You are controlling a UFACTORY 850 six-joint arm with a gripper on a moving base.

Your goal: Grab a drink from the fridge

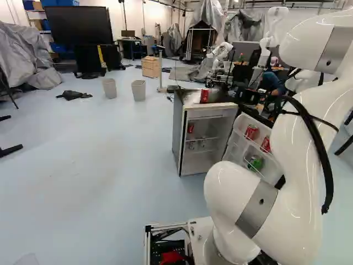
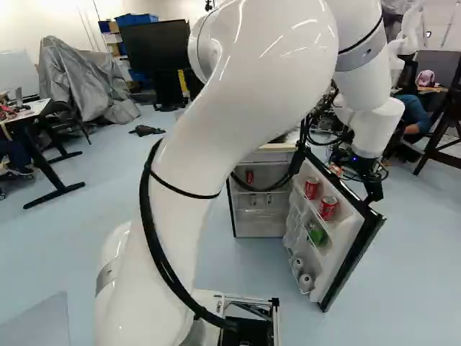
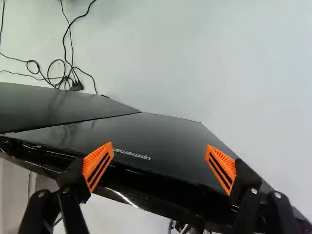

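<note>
My white arm bulks closest to the base cameras, rising and bending over toward 1 o'clock. Out there my hand points down at the top of the fridge door. I have it open: the orange pads stand wide apart, with nothing gripped. Under and ahead of them runs the door's glossy black edge and outer face; whether I touch it, I can't tell. Past it, black cords loop on the floor.

The fridge is at about 12 o'clock, its door swung wide toward 1. The drinks I'm after are in both. Two red cans, one beside another, sit in the door's upper rack, a green can lower down, and two more cans, one near another, show their pale ends at the bottom. Inside the fridge, one red can stands on the upper shelf, small items I can't make out below it. Another red can is on top.

Toward 11 o'clock stand two bins, one near the other, with a big black screen behind. Beyond the fridge, near 12, is another robot.
</note>
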